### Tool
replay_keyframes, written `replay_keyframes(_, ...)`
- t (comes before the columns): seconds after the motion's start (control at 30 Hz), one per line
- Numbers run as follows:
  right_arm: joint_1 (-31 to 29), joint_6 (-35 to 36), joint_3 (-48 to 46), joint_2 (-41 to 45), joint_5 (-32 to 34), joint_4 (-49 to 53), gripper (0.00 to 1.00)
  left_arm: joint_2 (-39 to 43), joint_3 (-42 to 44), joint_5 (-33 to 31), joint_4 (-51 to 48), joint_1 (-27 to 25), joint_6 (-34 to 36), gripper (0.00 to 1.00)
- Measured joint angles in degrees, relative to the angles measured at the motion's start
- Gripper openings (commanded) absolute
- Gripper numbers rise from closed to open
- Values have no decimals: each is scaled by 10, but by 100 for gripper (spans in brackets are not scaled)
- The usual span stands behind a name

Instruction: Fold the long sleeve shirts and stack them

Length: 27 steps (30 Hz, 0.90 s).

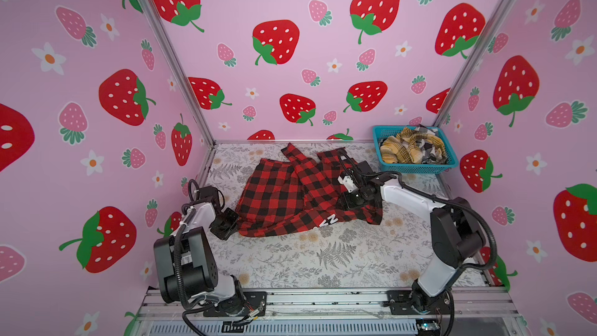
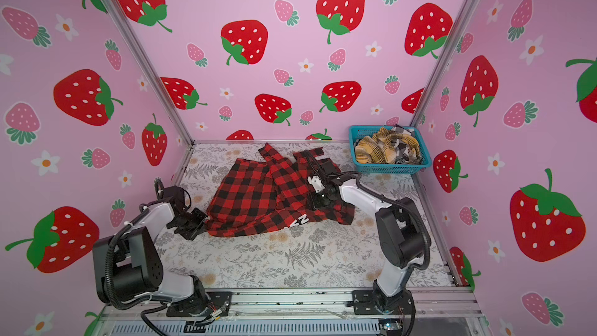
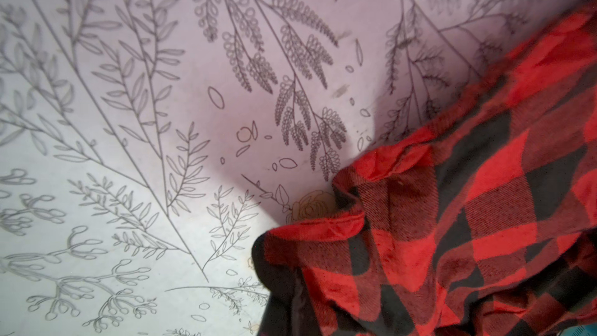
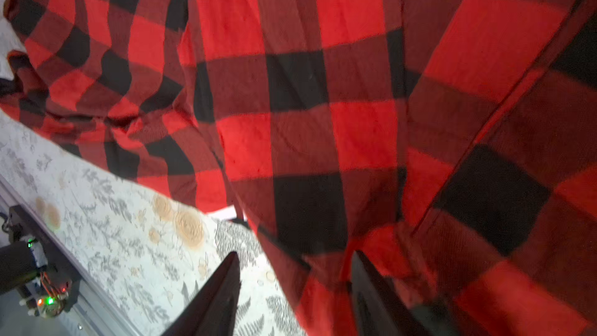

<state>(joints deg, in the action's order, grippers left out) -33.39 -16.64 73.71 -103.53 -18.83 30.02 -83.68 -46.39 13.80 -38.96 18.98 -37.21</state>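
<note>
Shirts, both top views: red-and-black shirt (image 1: 284, 195) lies rumpled on the surface (image 1: 323, 253), left of the basket (image 1: 416, 168). Mustard shirt (image 1: 399, 151) and black-and-white shirt (image 1: 431, 147) sit bunched inside the basket. Your left pincer (image 2: 198, 219) is clenched on the rumpled shirt's corner farthest from the basket.
Left wrist view: that corner lies on the surface.
Right wrist view: your right pincer (image 4: 295, 256) stands released, jaws apart, cloth edge between them.
</note>
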Motion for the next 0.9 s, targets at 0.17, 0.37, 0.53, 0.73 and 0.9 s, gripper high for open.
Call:
replay_keyframes(0.17, 36, 6, 84, -94, -5, 1, 58, -2, 0, -3, 0, 0, 3, 0)
replay_keyframes(0.37, 68, 12, 62, -95, -26, 2, 67, -3, 0, -3, 1, 1, 6, 0)
replay_keyframes(0.53, 92, 3, -4, -64, -85, -7, 61, -4, 0, -3, 1, 2, 6, 0)
replay_keyframes(0.73, 89, -14, -54, -61, -132, -38, 44, -4, 0, -3, 2, 2, 6, 0)
replay_keyframes(0.9, 83, -19, -56, -59, -154, -44, 16, -10, 0, -3, 2, 2, 6, 0)
